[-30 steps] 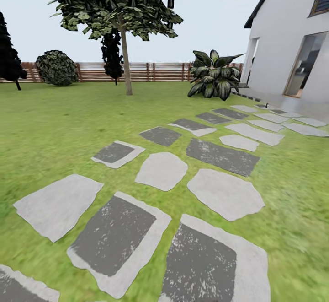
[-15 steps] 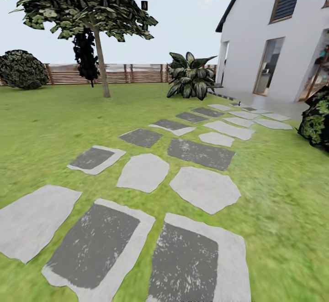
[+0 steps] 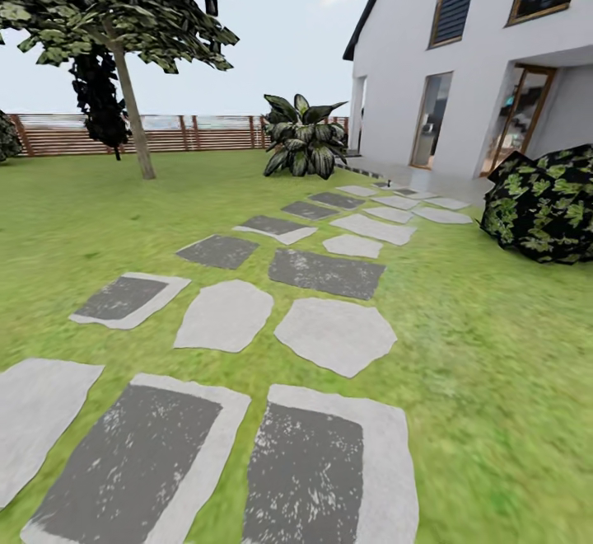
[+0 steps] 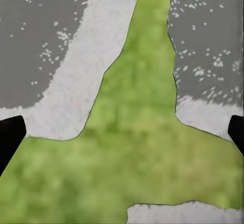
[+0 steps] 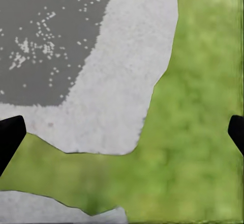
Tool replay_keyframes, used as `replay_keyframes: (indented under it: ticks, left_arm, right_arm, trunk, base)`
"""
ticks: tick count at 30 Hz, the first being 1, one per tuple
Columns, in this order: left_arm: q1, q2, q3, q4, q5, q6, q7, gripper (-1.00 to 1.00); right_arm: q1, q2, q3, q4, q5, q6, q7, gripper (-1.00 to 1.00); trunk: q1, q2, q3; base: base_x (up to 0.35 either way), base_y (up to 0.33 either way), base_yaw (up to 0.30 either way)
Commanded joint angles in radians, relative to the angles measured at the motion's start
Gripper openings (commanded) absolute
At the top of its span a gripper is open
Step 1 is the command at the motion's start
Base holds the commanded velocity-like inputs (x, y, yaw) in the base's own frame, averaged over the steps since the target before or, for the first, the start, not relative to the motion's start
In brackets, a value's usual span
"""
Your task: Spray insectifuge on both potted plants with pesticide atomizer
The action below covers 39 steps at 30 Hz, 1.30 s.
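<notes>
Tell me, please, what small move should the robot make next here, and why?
Probably keep turning the base to search the garden. The head view shows the stepping stones, a white house, a fence and a big leafy plant, but no sprayer or small potted rosettes. Both open end effectors hang above grass and stone, holding nothing.

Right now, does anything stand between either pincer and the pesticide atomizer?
That cannot be judged. Both pincers, left and right, hang open and empty over stepping stones and lawn. Ahead stand a house, a tree and a fence.
</notes>
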Motion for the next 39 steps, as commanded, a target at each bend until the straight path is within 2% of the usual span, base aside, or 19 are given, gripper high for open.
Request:
replay_keyframes:
  ticks: [1,18,32,39]
  left_arm:
    - [0.000,0.000,-0.001,0.000,0.000,-0.003,0.001,1.00]
    - [0.000,0.000,-0.001,0.001,0.001,-0.003,0.001,1.00]
    - [-0.001,-0.001,-0.002,0.001,-0.002,-0.003,0.001,1.00]
    - [0.000,-0.001,-0.002,0.002,-0.004,-0.003,0.001,1.00]
  right_arm:
    - [-0.001,0.000,-0.001,0.001,0.000,-0.003,0.000,1.00]
    - [-0.001,0.005,0.001,0.001,0.001,-0.003,0.000,1.00]
    - [-0.001,0.008,0.006,0.031,0.005,-0.006,0.003,1.00]
    - [-0.001,0.008,0.007,0.034,0.006,-0.039,0.001,1.00]
  trunk:
    - [0.000,0.000,-0.001]
    - [0.000,0.000,-0.001]
    - [0.000,0.000,-0.001]
    - [0.000,0.000,-0.001]
  base:
    - [0.000,0.000,-0.300]
    - [0.006,0.000,-0.291]
    - [0.311,0.000,-0.016]
    - [0.337,0.000,0.000]
